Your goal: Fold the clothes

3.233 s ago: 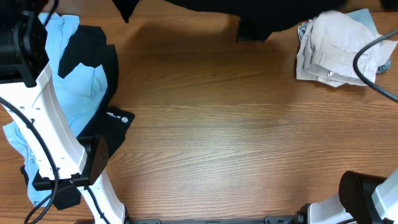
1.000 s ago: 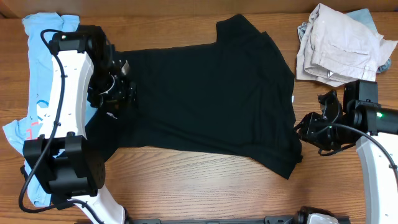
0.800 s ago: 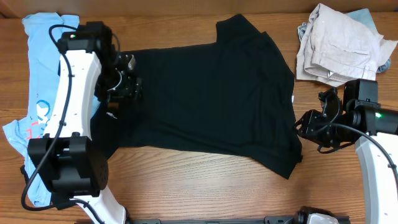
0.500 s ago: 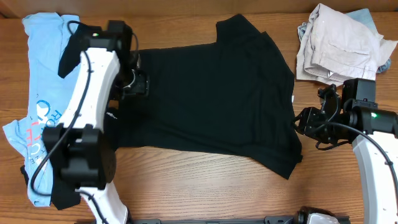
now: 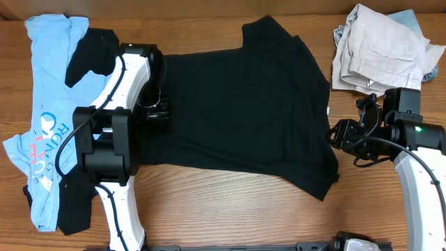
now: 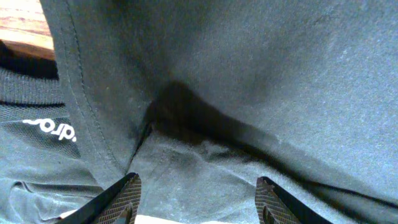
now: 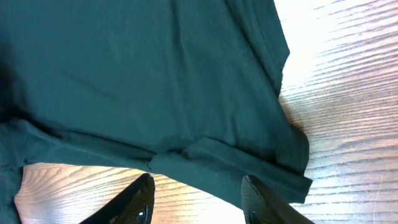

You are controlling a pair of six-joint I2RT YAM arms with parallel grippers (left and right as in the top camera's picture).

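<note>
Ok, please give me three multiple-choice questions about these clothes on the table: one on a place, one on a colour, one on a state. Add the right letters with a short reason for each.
1. Where on the table does the pale crumpled pile lie, seen from overhead?
A. upper right corner
B. lower left corner
C. middle of the near edge

2. What colour is the printed tee at the left edge?
A. red
B. light blue
C. yellow

3. How does the black T-shirt lie?
A. folded into a small square
B. lifted clear of the table
C. spread out across the table, not yet folded up

Answers:
1 A, the pile sits at the top right of the overhead view.
2 B, its cloth is pale blue with print on it.
3 C, its body and sleeve lie open on the wood.
</note>
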